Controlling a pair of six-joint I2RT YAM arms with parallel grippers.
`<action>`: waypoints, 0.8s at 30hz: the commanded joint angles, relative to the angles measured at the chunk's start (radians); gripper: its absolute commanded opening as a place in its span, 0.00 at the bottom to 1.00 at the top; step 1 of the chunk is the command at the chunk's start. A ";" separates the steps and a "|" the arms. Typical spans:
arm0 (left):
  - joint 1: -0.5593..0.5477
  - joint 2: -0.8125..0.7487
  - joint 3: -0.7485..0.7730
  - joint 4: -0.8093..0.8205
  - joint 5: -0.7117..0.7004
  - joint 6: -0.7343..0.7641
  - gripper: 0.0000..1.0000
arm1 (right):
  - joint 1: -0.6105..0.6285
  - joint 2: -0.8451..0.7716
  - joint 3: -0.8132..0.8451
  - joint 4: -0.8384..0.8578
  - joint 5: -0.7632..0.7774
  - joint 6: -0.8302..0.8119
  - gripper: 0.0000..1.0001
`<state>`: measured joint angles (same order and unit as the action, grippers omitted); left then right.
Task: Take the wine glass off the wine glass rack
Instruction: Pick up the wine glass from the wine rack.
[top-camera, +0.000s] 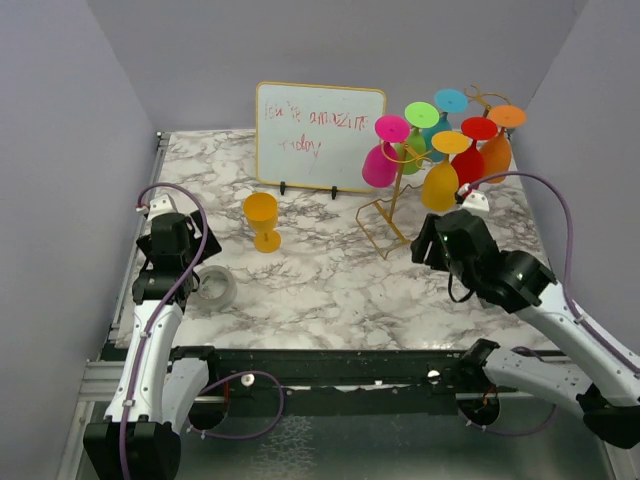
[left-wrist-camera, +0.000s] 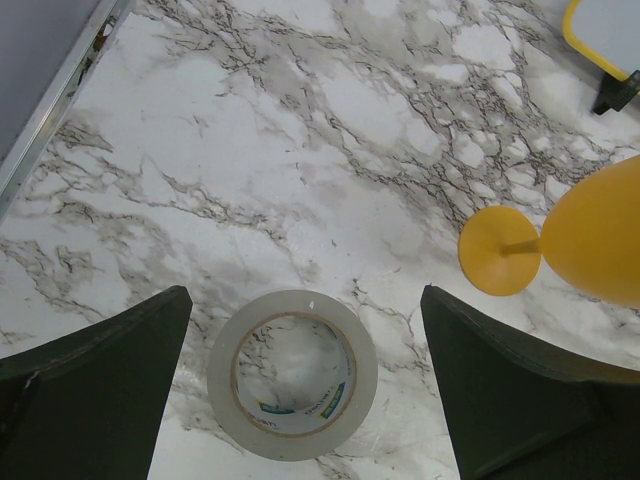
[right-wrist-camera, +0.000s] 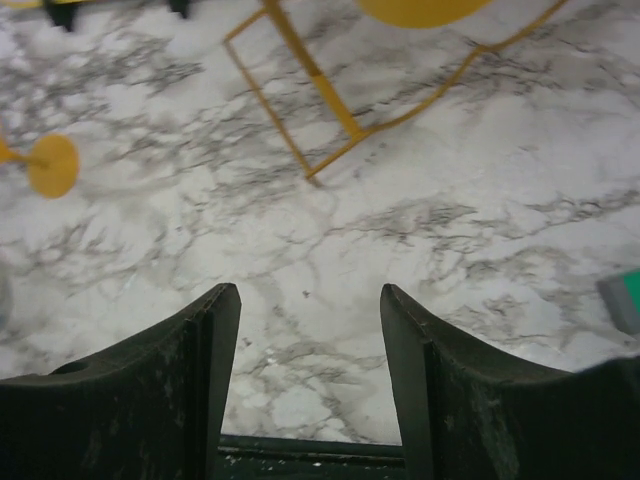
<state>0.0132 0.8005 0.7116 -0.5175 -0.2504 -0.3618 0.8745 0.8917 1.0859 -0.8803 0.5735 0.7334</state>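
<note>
Although the right claw (right-wrist-camera: 308, 300) stood half open and held nothing, it hovered well above the table (right-wrist-camera: 500, 250), with the foot of the gold rack (right-wrist-camera: 330, 100) ahead of it and slightly to its left. The glasses hung upside down from the rack's rails, above and beyond the claw; the nearest was a yellow glass (top-camera: 440, 185). To do this step well, I judged the claw should rise to bowl height, close gently round the stem, then slide the glass along its rail to the open end rather than tug downward, lest the light rack tip. The left claw (left-wrist-camera: 305, 300) gaped wide over a tape roll (left-wrist-camera: 366, 365), a standing glass (left-wrist-camera: 600, 230) ahead to its right.
</note>
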 joint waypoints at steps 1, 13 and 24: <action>0.005 0.000 0.006 0.016 0.022 0.010 0.99 | -0.372 0.035 -0.076 0.066 -0.412 -0.200 0.63; 0.004 0.009 0.005 0.019 0.027 0.011 0.99 | -0.517 -0.096 -0.105 0.078 -0.499 -0.145 0.62; 0.004 -0.013 0.002 0.020 0.028 0.014 0.99 | -0.572 -0.005 0.100 0.148 -0.496 -0.088 0.61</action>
<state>0.0132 0.8059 0.7116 -0.5148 -0.2428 -0.3573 0.3233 0.8680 1.1141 -0.7856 0.0986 0.6113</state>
